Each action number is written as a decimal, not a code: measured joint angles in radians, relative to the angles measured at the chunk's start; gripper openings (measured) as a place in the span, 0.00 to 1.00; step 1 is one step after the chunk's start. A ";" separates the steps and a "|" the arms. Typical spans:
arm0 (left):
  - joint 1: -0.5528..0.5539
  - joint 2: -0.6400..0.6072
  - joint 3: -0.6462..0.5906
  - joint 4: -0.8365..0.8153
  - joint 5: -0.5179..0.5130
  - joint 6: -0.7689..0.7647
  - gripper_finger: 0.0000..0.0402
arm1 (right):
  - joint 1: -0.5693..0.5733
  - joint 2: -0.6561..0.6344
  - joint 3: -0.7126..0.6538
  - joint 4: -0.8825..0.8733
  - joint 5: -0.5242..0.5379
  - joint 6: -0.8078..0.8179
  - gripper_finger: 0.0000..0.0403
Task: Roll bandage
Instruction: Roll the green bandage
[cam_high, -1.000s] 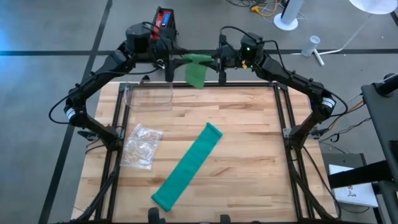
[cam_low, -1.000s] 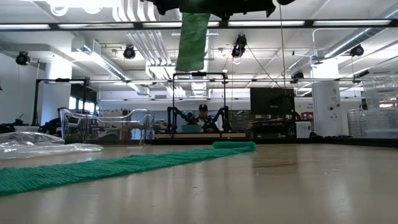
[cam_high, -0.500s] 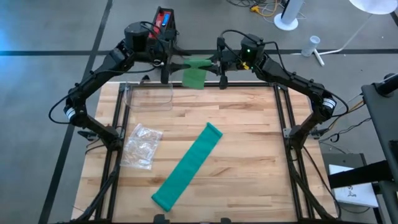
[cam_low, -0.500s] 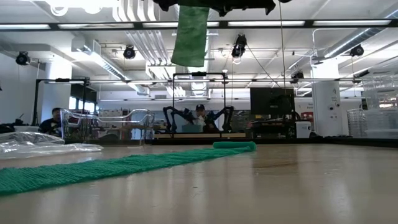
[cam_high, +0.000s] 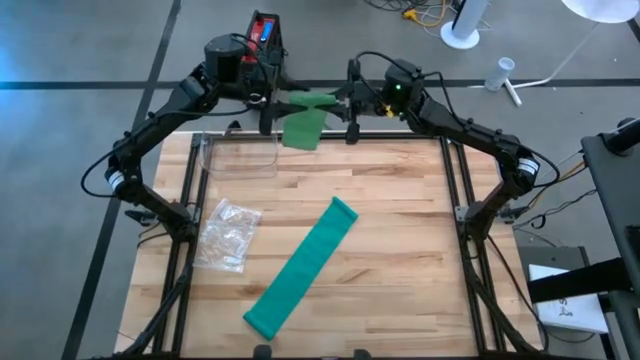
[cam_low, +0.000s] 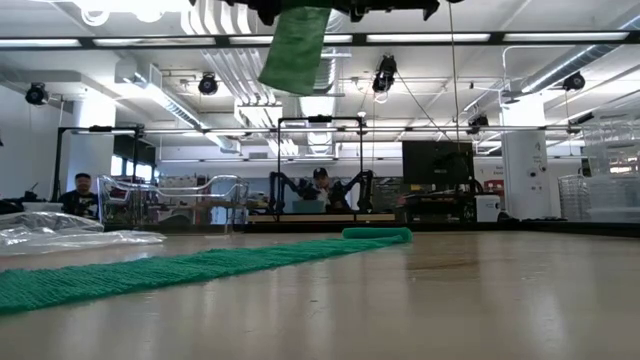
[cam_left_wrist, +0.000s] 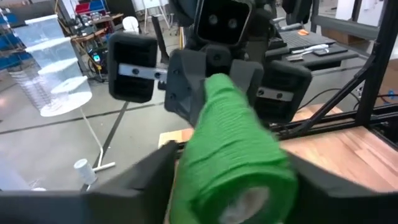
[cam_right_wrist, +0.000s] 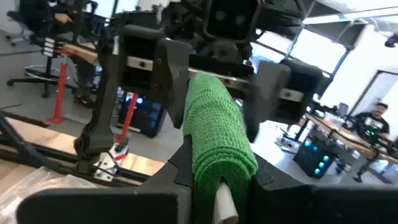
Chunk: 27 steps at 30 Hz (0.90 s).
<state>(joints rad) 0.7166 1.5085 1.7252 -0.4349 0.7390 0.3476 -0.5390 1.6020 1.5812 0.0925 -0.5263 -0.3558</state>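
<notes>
Both arms reach in over the far edge of the table (cam_high: 400, 200) and meet nose to nose, high above it. The right claw (cam_high: 347, 101) pinches narrowly on the rolled end of a green bandage (cam_high: 303, 118), whose loose tail hangs slanting beneath. The left claw (cam_high: 268, 100) faces it from the left, fingers (cam_left_wrist: 149, 180) spread apart on either side of the roll and not pressing it. A second green bandage strip (cam_high: 300, 266) lies flat and unrolled, diagonal across the butcher-block top, near-left to middle. A crumpled clear plastic bag (cam_high: 228, 234) rests left of it, and a clear plastic container (cam_high: 239, 155) stands at the far left. Beyond the table, a person (cam_low: 321, 180) sits at another robot station in the workshop.
</notes>
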 joint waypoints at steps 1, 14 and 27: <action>0.000 0.000 0.000 0.004 0.001 -0.001 0.41 | 0.000 0.000 0.000 0.002 0.002 0.008 0.12; 0.016 -0.019 -0.003 -0.025 -0.007 0.002 0.10 | -0.002 -0.010 -0.059 -0.019 0.002 0.058 0.39; 0.035 -0.047 -0.001 -0.258 0.029 0.350 0.10 | -0.005 -0.057 -0.065 -0.052 -0.065 0.181 0.65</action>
<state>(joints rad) 0.7514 1.4616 1.7245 -0.6928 0.7682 0.6972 -0.5435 1.5448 1.5158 0.0405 -0.5915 -0.1752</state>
